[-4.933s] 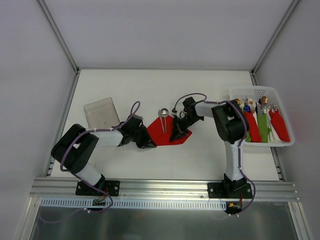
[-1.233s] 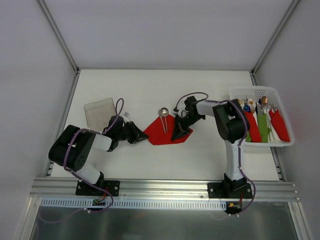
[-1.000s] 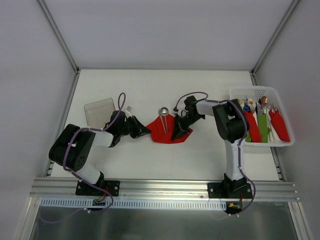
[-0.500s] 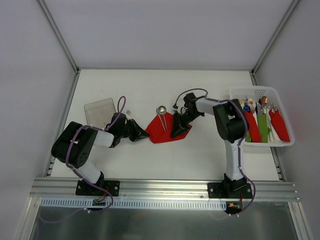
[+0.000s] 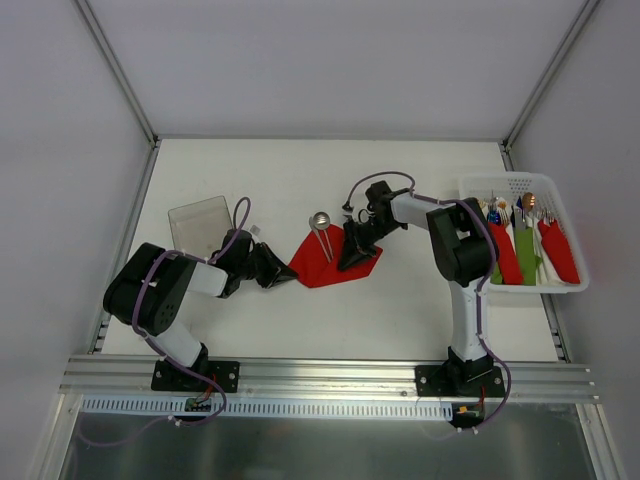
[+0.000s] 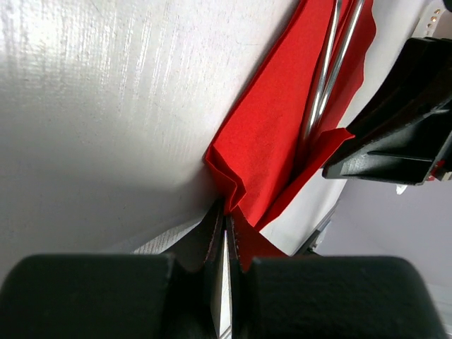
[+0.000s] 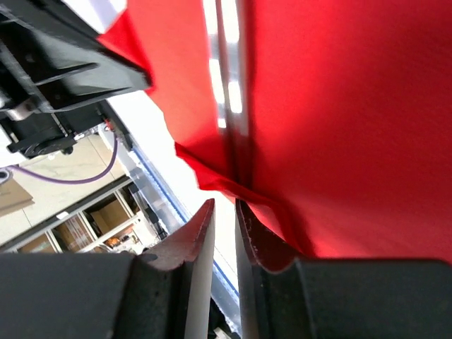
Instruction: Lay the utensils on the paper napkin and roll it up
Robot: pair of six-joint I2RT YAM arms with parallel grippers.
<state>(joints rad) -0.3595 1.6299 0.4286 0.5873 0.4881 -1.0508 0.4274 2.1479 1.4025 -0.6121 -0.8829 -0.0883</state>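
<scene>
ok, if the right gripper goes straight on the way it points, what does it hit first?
Most likely the red napkin: its folded edge sits just past the right gripper, with the utensils lying on it right behind. Depth unclear.

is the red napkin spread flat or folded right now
Partly folded: the napkin is creased, a flap raised beside the utensils, its corner pinched in the left claw.

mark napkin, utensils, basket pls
napkin (image 5: 318,266): top view, on its flat red middle.
utensils (image 5: 320,220): top view, on the round spoon bowl.
basket (image 5: 512,183): top view, on its perforated far wall.
</scene>
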